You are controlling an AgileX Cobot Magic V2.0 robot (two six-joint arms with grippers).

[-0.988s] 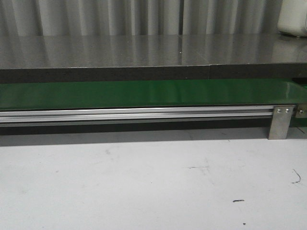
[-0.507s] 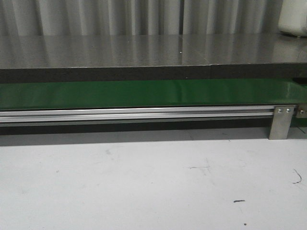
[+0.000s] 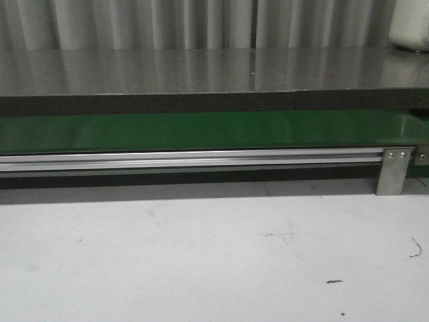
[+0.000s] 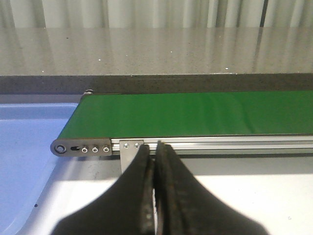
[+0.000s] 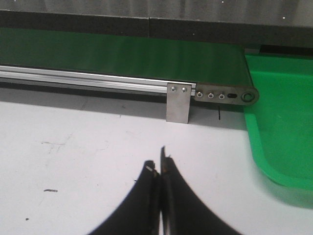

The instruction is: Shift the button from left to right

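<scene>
We see no button on the green conveyor belt point(image 3: 201, 131), the white table point(image 3: 201, 255), the blue tray point(image 4: 24, 147) or the green bin point(image 5: 283, 132), and with the left gripper point(image 4: 155, 161) and right gripper point(image 5: 159, 169) pressed together on nothing, we cannot judge the step.

A pale grey tabletop point(image 3: 201, 261), scuffed and flecked with small dark marks, fills the lower half of the front view. Across the middle of the frame runs a green conveyor belt point(image 3: 201, 131) on an aluminium rail point(image 3: 188, 159), with a metal bracket point(image 3: 392, 171) at the lower right of the rail. Behind it lies a dark glossy counter point(image 3: 201, 70) reflecting light, and grey corrugated wall panelling point(image 3: 167, 23) spans the top.
</scene>
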